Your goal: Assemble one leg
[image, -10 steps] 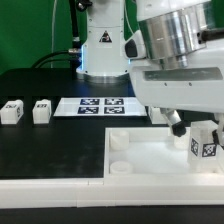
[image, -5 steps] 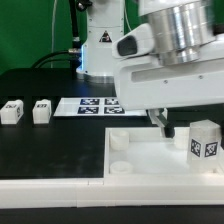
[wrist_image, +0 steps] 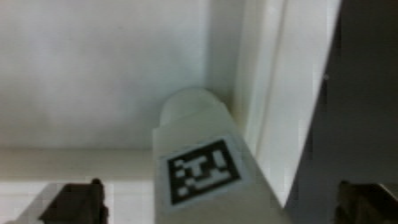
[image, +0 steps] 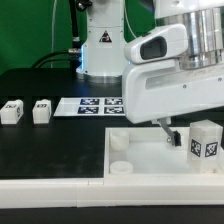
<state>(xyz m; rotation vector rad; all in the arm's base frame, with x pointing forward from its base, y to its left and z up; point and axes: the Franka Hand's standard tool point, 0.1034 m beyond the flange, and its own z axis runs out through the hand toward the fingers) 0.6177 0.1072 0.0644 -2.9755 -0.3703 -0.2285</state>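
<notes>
Listing by view, exterior first.
Exterior, leg (image: 203, 140): stands upright on the white panel (image: 150, 160), lower right of frame, tag facing the camera.
Exterior, gripper (image: 172, 135): just beside the leg, apart from it, holding nothing.
Exterior, spare legs (image: 12, 111): two at left on the black table (image: 55, 145).
Wrist, leg (wrist_image: 205, 150): centre frame, between the fingertips (wrist_image: 75, 198).
Wrist, claw: spread, no contact visible.
Handling: judged light, rigid, smooth; take hold across the flat side faces.
</notes>
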